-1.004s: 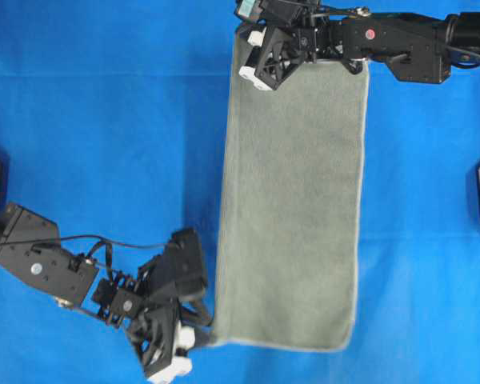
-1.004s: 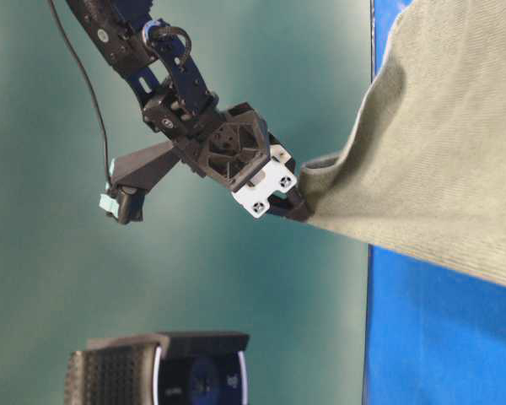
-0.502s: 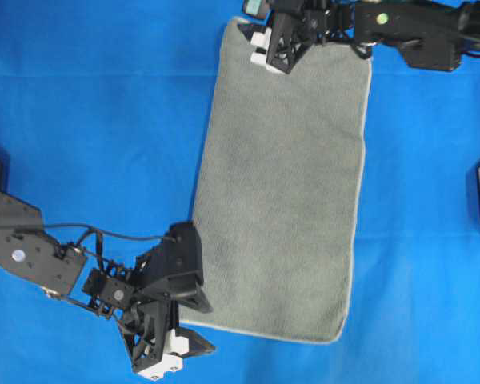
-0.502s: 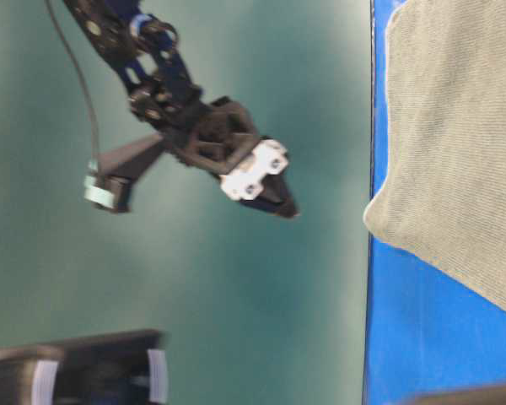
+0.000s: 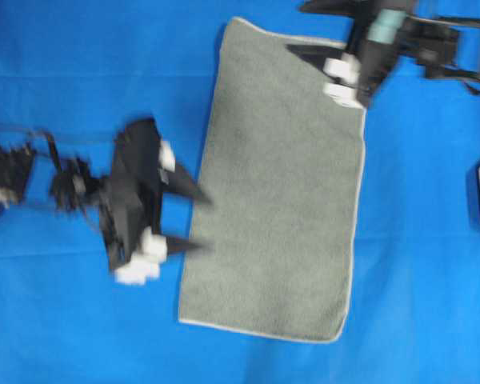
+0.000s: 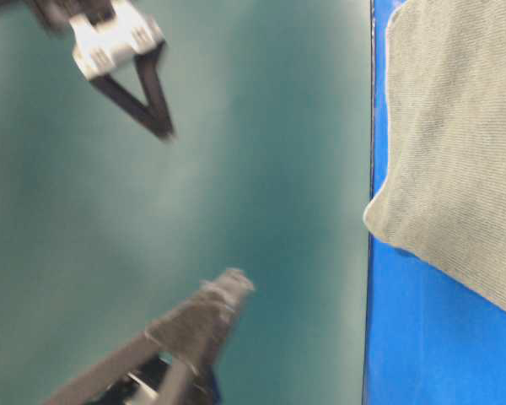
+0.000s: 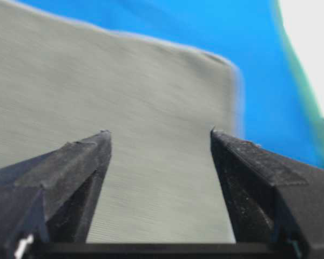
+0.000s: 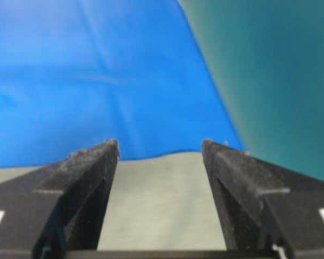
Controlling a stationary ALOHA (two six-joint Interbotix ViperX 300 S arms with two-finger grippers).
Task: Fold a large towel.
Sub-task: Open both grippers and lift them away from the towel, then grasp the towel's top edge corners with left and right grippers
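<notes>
- The large towel [image 5: 280, 192] lies flat on the bright blue sheet [image 5: 80, 72] that covers the bench, a long grey-green rectangle running from the top of the overhead view to near the bottom and leaning slightly, its lower end further left than its upper end.
- A thin pale border shows along its right and bottom edges.
- The left gripper [image 5: 194, 221] sits at the towel's left edge about midway down, blurred in the overhead view; its two dark fingers [image 5: 184, 186] are spread wide, tips pointing over the cloth, with nothing between them.
- In the left wrist view the fingers [image 7: 78, 162] frame bare terry cloth and a towel corner [image 7: 227, 65].
- The right gripper [image 5: 324, 68] is over the towel's upper right corner, fingers [image 8: 92, 162] wide apart and empty, with the towel's edge and blue sheet visible between them.
- From table level, one towel corner [image 6: 379, 219] rests at the sheet's edge.
</notes>
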